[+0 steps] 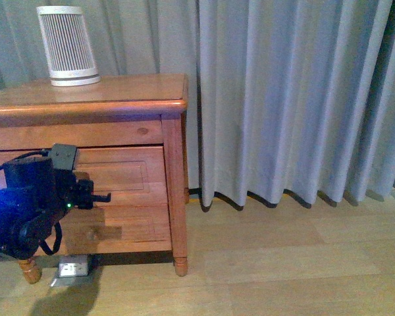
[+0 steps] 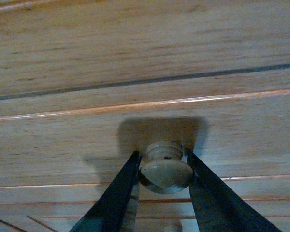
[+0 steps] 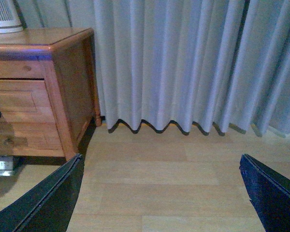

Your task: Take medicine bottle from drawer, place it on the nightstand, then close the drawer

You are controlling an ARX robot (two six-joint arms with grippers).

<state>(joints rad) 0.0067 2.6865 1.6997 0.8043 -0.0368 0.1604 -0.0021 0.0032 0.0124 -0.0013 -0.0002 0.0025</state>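
The honey-brown nightstand (image 1: 118, 99) stands at the left in the front view and also shows in the right wrist view (image 3: 53, 48). Its upper drawer (image 1: 128, 171) looks pushed in. My left gripper (image 1: 97, 195) is against the drawer front. In the left wrist view my left gripper (image 2: 163, 155) is shut on the small wooden drawer knob (image 2: 165, 170), one dark finger (image 2: 118, 193) on each side. My right gripper (image 3: 160, 162) is open and empty above the wooden floor, right of the nightstand. The medicine bottle is hidden.
A white ribbed container (image 1: 67, 46) stands on the nightstand top at the back left. The lower drawer (image 1: 138, 227) with its knob (image 1: 91, 234) is shut. A grey curtain (image 1: 296, 99) hangs to the floor on the right. A small metal box (image 1: 72, 268) lies under the nightstand.
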